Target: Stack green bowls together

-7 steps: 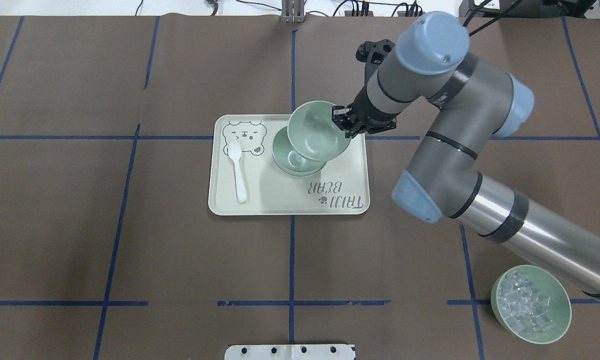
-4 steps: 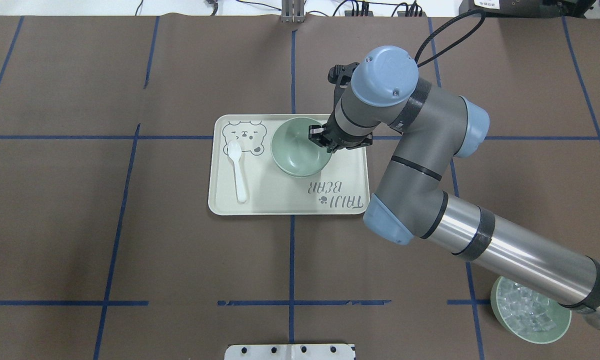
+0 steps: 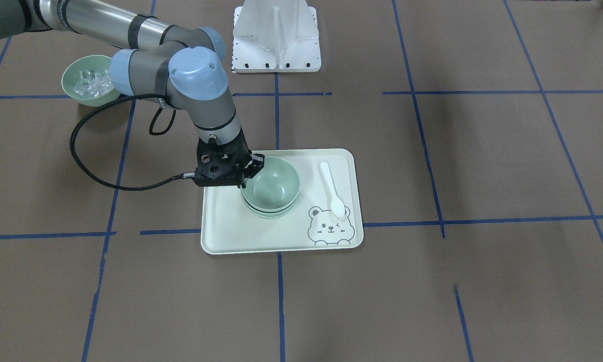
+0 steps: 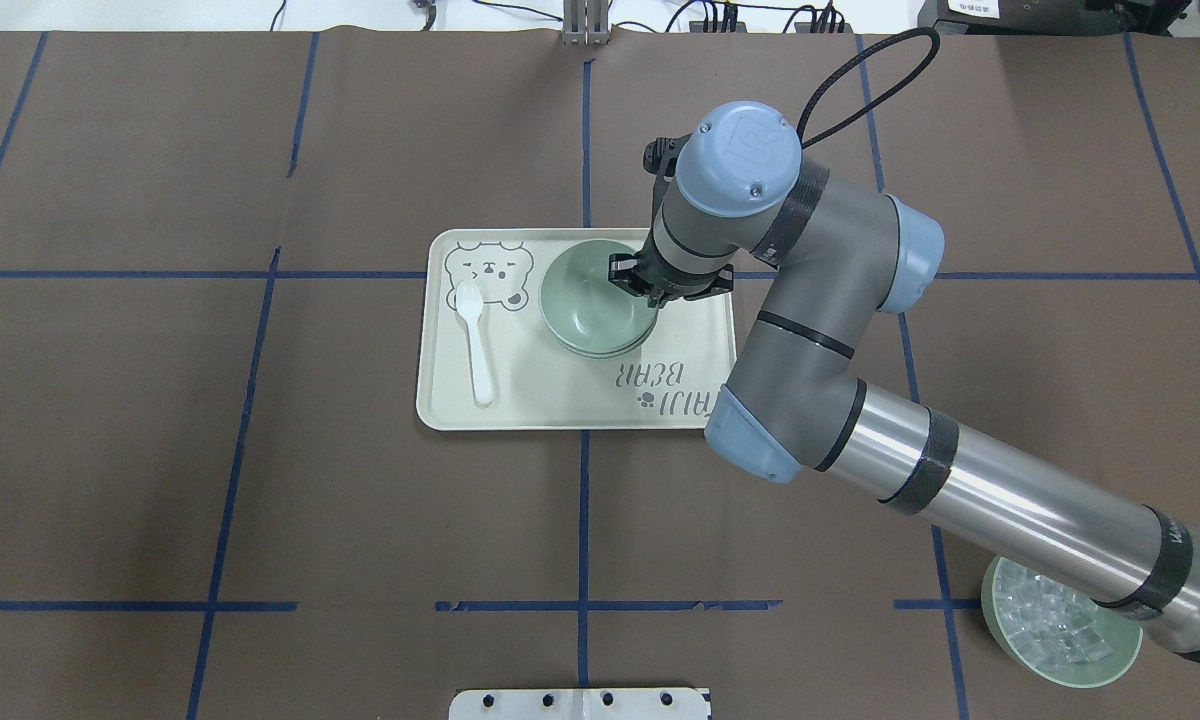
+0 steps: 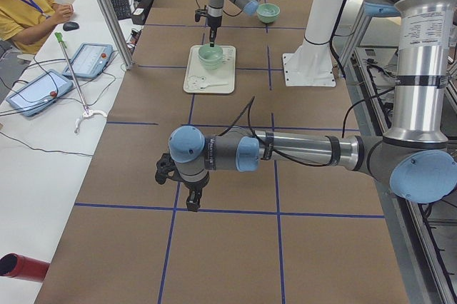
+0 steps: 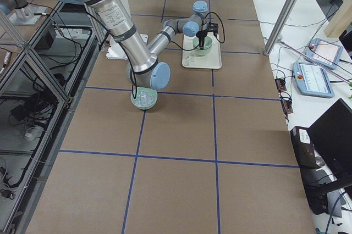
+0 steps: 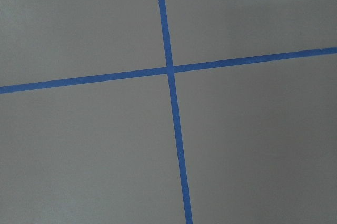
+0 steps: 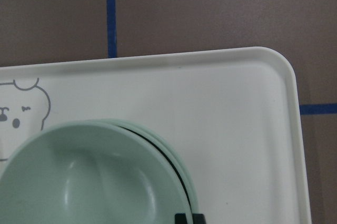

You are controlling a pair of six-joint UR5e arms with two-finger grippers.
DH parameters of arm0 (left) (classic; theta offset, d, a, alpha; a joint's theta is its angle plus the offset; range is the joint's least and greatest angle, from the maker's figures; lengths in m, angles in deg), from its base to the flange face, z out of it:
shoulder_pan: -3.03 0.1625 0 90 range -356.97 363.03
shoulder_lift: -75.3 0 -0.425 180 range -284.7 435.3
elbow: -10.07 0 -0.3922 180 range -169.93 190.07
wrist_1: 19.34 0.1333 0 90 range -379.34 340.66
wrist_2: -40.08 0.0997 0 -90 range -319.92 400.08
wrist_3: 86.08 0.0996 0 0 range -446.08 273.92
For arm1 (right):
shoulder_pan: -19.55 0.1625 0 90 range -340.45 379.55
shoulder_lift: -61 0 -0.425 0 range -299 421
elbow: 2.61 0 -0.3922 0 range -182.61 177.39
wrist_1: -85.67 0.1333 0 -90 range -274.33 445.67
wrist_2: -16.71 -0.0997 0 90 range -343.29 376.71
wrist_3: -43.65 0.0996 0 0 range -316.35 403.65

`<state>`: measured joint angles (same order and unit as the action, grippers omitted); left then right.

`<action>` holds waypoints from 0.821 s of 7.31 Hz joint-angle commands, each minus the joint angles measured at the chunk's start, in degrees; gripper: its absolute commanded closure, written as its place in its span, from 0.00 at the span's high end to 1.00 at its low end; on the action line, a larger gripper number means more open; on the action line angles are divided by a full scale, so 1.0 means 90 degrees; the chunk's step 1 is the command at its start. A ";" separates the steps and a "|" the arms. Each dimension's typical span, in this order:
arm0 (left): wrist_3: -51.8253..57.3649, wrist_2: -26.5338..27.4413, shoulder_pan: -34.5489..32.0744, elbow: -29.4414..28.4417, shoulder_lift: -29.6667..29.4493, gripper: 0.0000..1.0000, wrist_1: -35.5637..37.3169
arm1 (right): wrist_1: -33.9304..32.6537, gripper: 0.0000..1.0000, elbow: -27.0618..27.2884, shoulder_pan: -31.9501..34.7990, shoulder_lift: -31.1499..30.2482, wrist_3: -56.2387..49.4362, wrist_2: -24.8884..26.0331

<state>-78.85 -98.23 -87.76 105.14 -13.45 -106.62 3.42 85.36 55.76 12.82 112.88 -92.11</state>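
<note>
The pale green bowls (image 4: 588, 308) sit nested in one stack on the cream tray (image 4: 560, 405), also seen in the front view (image 3: 274, 190) and the right wrist view (image 8: 95, 182). My right gripper (image 4: 628, 284) is at the stack's right rim, shut on the rim of the top bowl, which rests low in the bowls beneath it; it also shows in the front view (image 3: 253, 167). My left gripper (image 5: 191, 204) hangs over bare table far from the tray; I cannot tell if it is open or shut.
A white spoon (image 4: 477, 345) lies on the tray's left part beside a bear drawing. A green bowl of clear cubes (image 4: 1050, 632) stands at the near right, under my right arm. Blue tape lines cross the brown table.
My right gripper carried the top bowl left and down from a tilted, raised pose onto the stack; it now sits nested. The arm's elbow swung left with it.
</note>
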 commanded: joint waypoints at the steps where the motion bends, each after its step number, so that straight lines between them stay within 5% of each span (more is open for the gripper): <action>1: -0.0003 -0.0003 0.0000 0.0003 -0.0003 1.00 0.0000 | 0.0008 1.00 -0.0028 0.0000 0.0002 -0.0017 0.0331; 3: 0.0007 -0.0003 0.0010 0.0013 -0.0032 1.00 -0.0019 | -0.0050 1.00 0.0001 0.0660 -0.0154 -0.0531 -0.0142; 6: 0.0046 0.0055 0.0010 0.0179 -0.0042 1.00 -0.0029 | -0.0838 1.00 -0.0038 0.2979 -0.1011 -0.4699 -0.1859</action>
<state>-78.54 -97.86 -87.68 106.26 -13.81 -106.86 -0.53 85.25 73.29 6.96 87.44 -102.65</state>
